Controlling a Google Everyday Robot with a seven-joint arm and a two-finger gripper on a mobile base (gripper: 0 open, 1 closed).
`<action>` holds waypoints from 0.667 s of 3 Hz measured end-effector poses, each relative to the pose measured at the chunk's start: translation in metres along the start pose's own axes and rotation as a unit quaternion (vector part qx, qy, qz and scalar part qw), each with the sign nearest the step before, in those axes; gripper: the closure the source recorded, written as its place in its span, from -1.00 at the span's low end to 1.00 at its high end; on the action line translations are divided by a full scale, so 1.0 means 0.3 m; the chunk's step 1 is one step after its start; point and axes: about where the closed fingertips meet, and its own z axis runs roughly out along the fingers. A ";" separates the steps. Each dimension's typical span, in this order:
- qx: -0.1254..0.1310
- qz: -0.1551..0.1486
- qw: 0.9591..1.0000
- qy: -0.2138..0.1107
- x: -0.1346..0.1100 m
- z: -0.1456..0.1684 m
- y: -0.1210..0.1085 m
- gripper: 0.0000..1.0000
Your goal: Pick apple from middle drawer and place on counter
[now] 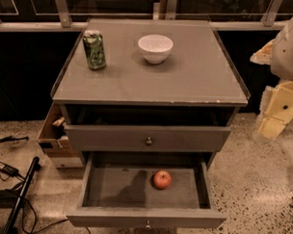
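The red apple (162,179) lies in the open middle drawer (145,216), right of the drawer's centre, on its grey floor. The drawer is pulled out at the bottom of the cabinet, its small knob facing me. The grey counter (152,83) tops the cabinet, with a chipped front edge. My gripper (277,116) hangs at the far right of the view, beside the cabinet's right side, at about counter height and well away from the apple. It holds nothing that I can see.
A green can (94,49) stands at the counter's back left and a white bowl (155,48) at its back middle. A closed knobbed drawer front (148,138) sits above the open drawer. A cardboard box (56,135) and cables (11,181) lie on the floor at left.
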 end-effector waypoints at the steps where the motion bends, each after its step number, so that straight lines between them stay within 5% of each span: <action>1: 0.000 0.000 1.000 0.000 0.000 0.000 0.000 -1.00; 2: 0.000 0.000 1.000 0.000 0.000 0.000 0.000 -0.62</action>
